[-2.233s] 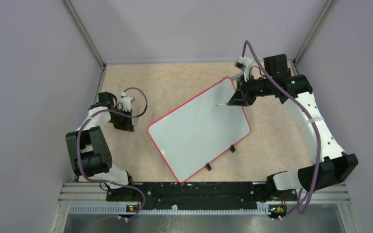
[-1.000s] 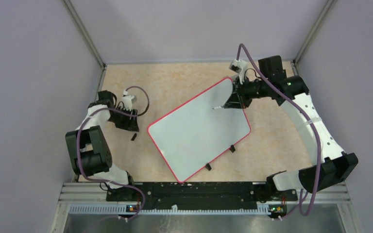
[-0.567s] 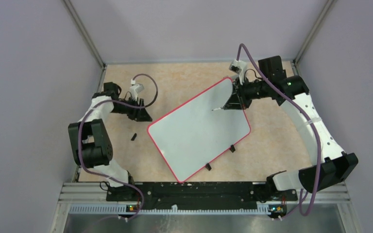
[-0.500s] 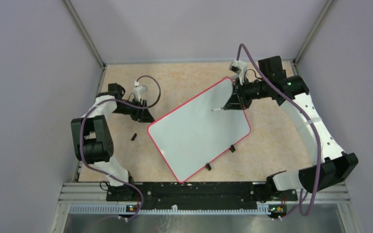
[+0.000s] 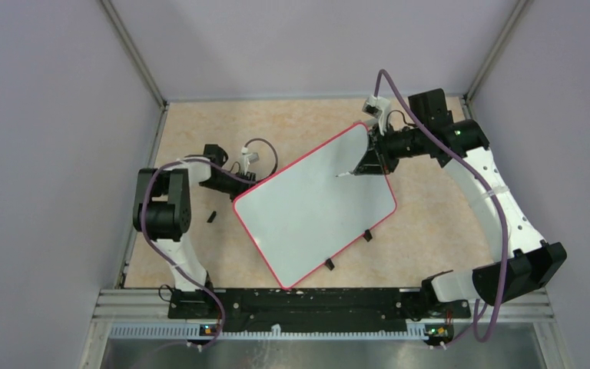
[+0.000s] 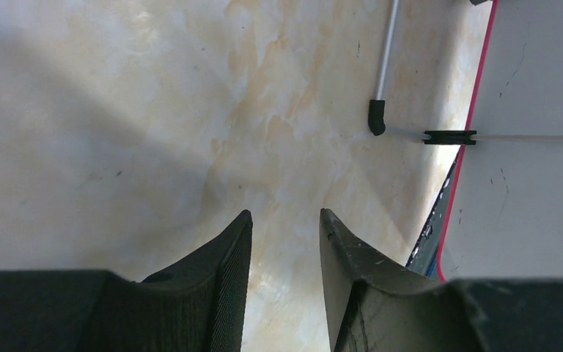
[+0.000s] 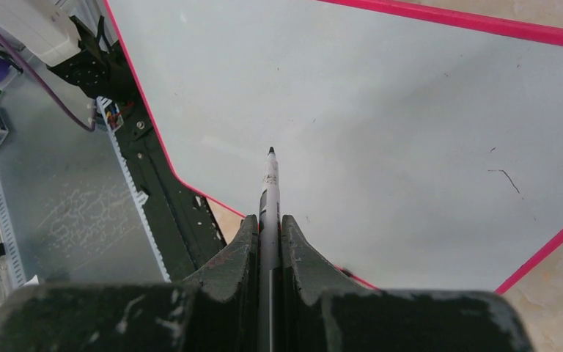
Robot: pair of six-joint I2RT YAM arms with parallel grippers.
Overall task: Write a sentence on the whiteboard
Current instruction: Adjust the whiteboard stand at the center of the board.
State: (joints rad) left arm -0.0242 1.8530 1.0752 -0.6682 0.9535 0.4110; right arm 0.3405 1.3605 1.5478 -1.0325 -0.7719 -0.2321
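The whiteboard (image 5: 315,207) lies tilted on the table, white with a pink-red rim and two black clips on its near edge. No sentence shows on it, only faint specks. My right gripper (image 5: 366,164) is over the board's far right corner, shut on a marker (image 5: 347,172) that points left. In the right wrist view the gripper (image 7: 270,218) clamps the marker (image 7: 270,183), tip well above the board (image 7: 381,110). My left gripper (image 5: 250,181) is at the board's left corner. In the left wrist view it (image 6: 284,214) is open and empty over the table, the board's rim (image 6: 476,103) to its right.
A small black cap (image 5: 211,217) lies on the table left of the board. The left wrist view shows a thin grey rod with a black end (image 6: 376,117) and a black clip (image 6: 449,136) by the board's edge. Enclosure walls ring the table.
My left arm has swung right from the table's left side to the board's left corner, leaving the small black cap on the table. My right gripper shifted slightly left with the marker, then held still.
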